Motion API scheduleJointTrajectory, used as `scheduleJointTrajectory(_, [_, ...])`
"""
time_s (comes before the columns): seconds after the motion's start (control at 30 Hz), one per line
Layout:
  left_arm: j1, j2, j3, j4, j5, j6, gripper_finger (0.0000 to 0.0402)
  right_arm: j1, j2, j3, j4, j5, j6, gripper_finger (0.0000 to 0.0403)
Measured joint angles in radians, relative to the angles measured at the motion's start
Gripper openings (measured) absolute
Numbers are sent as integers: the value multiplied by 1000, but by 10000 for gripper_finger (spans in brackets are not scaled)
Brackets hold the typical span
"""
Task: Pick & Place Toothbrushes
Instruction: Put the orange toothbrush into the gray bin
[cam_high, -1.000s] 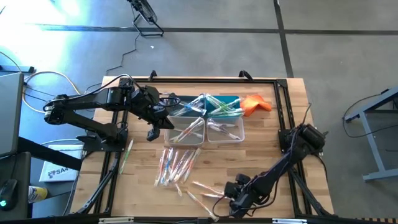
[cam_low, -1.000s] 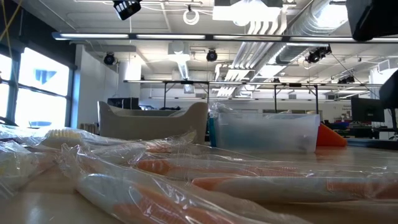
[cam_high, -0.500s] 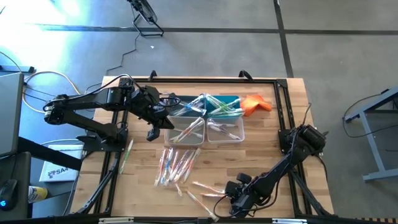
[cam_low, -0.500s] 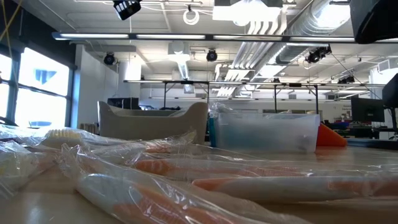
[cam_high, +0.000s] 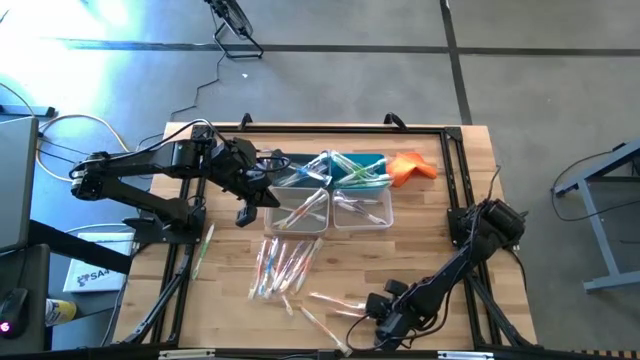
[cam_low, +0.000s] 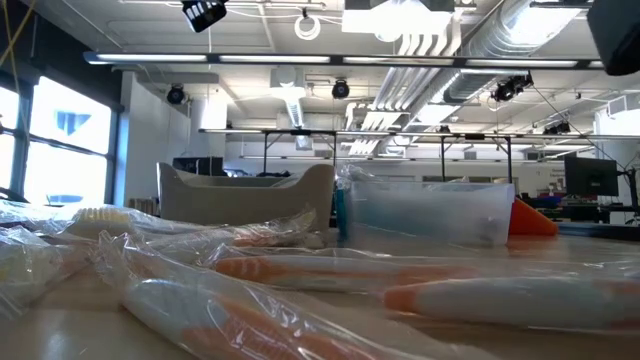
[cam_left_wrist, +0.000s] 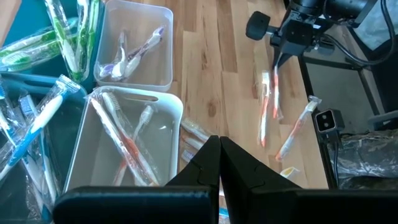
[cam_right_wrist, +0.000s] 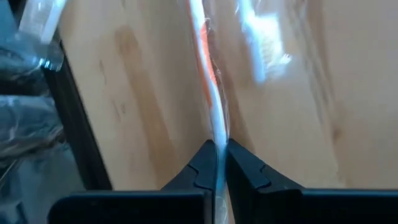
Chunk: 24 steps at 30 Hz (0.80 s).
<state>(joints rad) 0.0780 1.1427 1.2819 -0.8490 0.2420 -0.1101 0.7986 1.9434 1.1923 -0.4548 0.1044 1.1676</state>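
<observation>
Wrapped toothbrushes (cam_high: 285, 265) lie loose on the wooden table, and more fill the clear and teal bins (cam_high: 300, 208) behind them. Near the table's front edge my right gripper (cam_right_wrist: 217, 152) is shut on one orange-and-white toothbrush (cam_right_wrist: 208, 68). The left wrist view shows the same right gripper (cam_left_wrist: 277, 62) with that toothbrush (cam_left_wrist: 275, 93) running out ahead of it. My left gripper (cam_left_wrist: 219, 155) is shut on nothing and hovers by the left clear bin (cam_left_wrist: 118, 143). My right gripper pinches the wrapped toothbrush's near end (cam_right_wrist: 217, 134) between its two fingertips. The fingers come from the table's near right, slanting down, and lie roughly along the toothbrush. The rest of it stretches away from the fingers low over the wood; whether it rests there I cannot tell.
An orange cloth (cam_high: 412, 167) lies at the far right by the teal bins (cam_high: 365, 168). Two more wrapped toothbrushes (cam_left_wrist: 295, 127) lie close to the held one. A green toothbrush (cam_high: 203, 250) lies near the table's left side. Black frame rails (cam_high: 455, 200) edge the table.
My right gripper has shut on the orange-and-white toothbrush and edged toward the table's near edge. In the low view that toothbrush has slid toward the table's right. My left gripper has kept still.
</observation>
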Motion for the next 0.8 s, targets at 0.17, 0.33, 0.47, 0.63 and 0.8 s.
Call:
scheduleJointTrajectory(0.17, [0, 0, 0, -27, 0, 0, 1, -1, -8, 0, -1, -69, 15, 16])
scheduleJointTrajectory(0.33, [0, 0, 0, -53, 0, 0, 1, 0, -60, -1, -7, -71, 17, 9])
scheduleJointTrajectory(0.47, [0, 0, 0, -50, 0, 0, 1, -9, -130, -1, -12, -14, 15, 9])
scheduleJointTrajectory(0.63, [0, 0, 0, -34, 0, 0, 1, -15, -236, 0, -35, 101, 16, 8])
scheduleJointTrajectory(0.8, [0, 0, 0, -27, 0, 0, 1, -27, -350, 0, -93, 277, 13, 8])
